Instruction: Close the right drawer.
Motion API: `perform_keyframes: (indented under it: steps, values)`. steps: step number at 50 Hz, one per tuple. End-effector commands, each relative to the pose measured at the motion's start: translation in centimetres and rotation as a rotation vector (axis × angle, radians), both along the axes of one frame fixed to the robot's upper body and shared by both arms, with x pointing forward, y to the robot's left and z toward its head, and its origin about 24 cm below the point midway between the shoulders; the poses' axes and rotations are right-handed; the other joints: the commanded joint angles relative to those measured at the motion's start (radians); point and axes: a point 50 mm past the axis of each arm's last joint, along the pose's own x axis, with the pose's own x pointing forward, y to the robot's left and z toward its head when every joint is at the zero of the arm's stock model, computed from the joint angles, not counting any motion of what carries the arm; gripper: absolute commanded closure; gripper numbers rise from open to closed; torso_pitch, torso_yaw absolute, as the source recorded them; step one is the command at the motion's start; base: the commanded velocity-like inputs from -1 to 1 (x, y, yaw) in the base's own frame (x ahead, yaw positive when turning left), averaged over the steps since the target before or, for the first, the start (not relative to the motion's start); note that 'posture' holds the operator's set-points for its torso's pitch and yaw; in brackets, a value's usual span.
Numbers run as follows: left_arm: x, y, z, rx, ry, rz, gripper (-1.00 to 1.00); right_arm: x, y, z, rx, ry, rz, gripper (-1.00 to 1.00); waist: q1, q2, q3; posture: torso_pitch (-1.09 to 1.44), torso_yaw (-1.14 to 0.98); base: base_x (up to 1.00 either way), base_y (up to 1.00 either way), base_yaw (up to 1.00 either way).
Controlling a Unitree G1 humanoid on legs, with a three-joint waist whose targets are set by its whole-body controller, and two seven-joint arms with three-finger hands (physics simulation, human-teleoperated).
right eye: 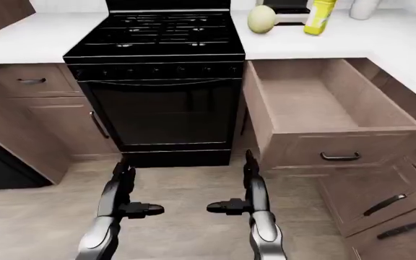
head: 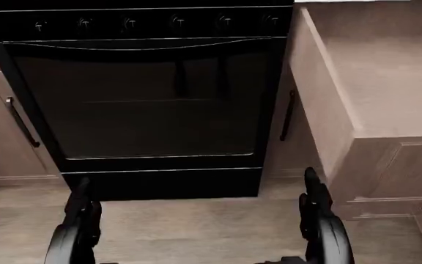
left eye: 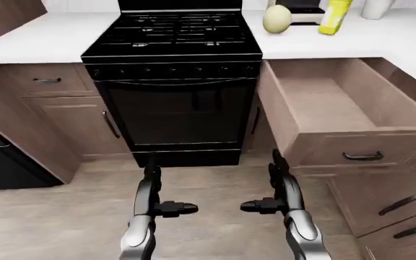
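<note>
Left hand (left eye: 166, 201) and right hand (left eye: 269, 199) hover low over pale wood floor (left eye: 63, 216), fingers spread, gripping nothing. Right of right hand, brown wood-grain drawer (left eye: 338, 111) stands pulled out, dark bar handle (left eye: 362, 156). Beyond: glossy black stove (left eye: 173, 81), white worktop (left eye: 381, 38).

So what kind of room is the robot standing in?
It looks like a kitchen. There is a black stove with an oven door below, white countertops over wooden cabinets, and a pulled-out drawer at the right of the left-eye view.
</note>
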Motion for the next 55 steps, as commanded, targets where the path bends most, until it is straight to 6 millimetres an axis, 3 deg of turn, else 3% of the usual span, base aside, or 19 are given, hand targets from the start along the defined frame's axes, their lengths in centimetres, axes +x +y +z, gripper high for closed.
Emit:
perform_keyframes:
  steps: [1, 3, 5, 7, 8, 12, 21, 29, 33, 45, 50, 51, 52, 55]
  values:
    - [1.0, 0.1, 4.2, 0.03, -0.214, 0.016, -1.0, 0.4, 0.2, 4.1, 0.014, -0.226, 0.015, -1.0, -0.002, -0.008, -0.001, 0.0, 0.0, 0.0, 0.0, 0.0]
    - [0.7, 0.3, 5.2, 0.034, -0.256, 0.038, -1.0, 0.2, 0.1, 4.8, 0.016, -0.27, 0.017, -1.0, 0.005, -0.001, -0.063, 0.0, 0.0, 0.0, 0.0, 0.0]
    - [0.4, 0.2, 6.2, 0.068, -0.296, 0.038, -1.0, -0.2, 0.1, 5.9, -0.015, -0.315, 0.005, -1.0, 0.003, -0.006, -0.021, 0.0, 0.0, 0.0, 0.0, 0.0]
    - [-0.1, 0.4, 7.6, 0.102, -0.376, 0.063, -1.0, -0.6, 0.1, 7.6, -0.044, -0.38, -0.008, -1.0, 0.004, -0.008, -0.068, 0.0, 0.0, 0.0, 0.0, 0.0]
    - [-0.3, 0.5, 8.2, 0.089, -0.392, 0.062, -1.0, -0.9, 0.0, 8.3, -0.07, -0.411, -0.018, -1.0, 0.005, -0.008, -0.073, 0.0, 0.0, 0.0, 0.0, 0.0]
    - [-1.1, 0.8, 10.1, 0.082, -0.48, 0.076, -1.0, -1.6, 0.0, 10.1, -0.103, -0.5, -0.02, -1.0, 0.007, -0.005, -0.077, 0.0, 0.0, 0.0, 0.0, 0.0]
    - [-5.7, 0.9, 18.0, 0.137, -0.782, 0.12, -1.0, -4.9, 0.2, 16.3, -0.207, -0.765, -0.015, -1.0, 0.006, -0.004, -0.085, 0.0, 0.0, 0.0, 0.0, 0.0]
    - [-9.1, 1.1, 21.9, 0.154, -0.99, 0.172, -1.0, -8.4, -0.7, 20.7, -0.2, -0.979, -0.084, -1.0, 0.008, -0.004, -0.082, 0.0, 0.0, 0.0, 0.0, 0.0]
    - [-9.4, 1.5, 22.2, 0.141, -1.021, 0.178, -1.0, -9.6, -1.0, 22.0, -0.213, -1.022, -0.095, -1.0, 0.007, -0.005, -0.076, 0.0, 0.0, 0.0, 0.0, 0.0]
    - [-9.6, 1.7, 22.3, 0.133, -1.035, 0.188, -1.0, -9.7, -1.1, 22.8, -0.306, -1.072, -0.166, -1.0, 0.007, -0.001, -0.064, 0.0, 0.0, 0.0, 0.0, 0.0]
    - [-9.5, 1.6, 22.3, 0.131, -1.03, 0.187, -1.0, -9.8, -0.9, 22.6, -0.301, -1.068, -0.143, -1.0, 0.007, 0.0, -0.063, 0.0, 0.0, 0.0, 0.0, 0.0]
    - [-9.5, 1.6, 22.3, 0.13, -1.027, 0.186, -1.0, -9.8, -0.9, 22.6, -0.3, -1.065, -0.142, -1.0, 0.004, 0.005, -0.074, 0.0, 0.0, 0.0, 0.0, -0.11]
    - [-9.5, 1.6, 22.3, 0.129, -1.028, 0.187, -1.0, -9.8, -0.9, 22.5, -0.301, -1.065, -0.14, -1.0, 0.005, 0.008, -0.057, 0.0, 0.0, 0.0, 0.0, -0.12]
    - [-9.5, 1.5, 22.1, 0.126, -1.016, 0.182, -1.0, -9.9, -0.6, 22.4, -0.307, -1.061, -0.121, -1.0, -0.001, 0.009, -0.041, 0.0, 0.0, 0.0, 0.0, -0.39]
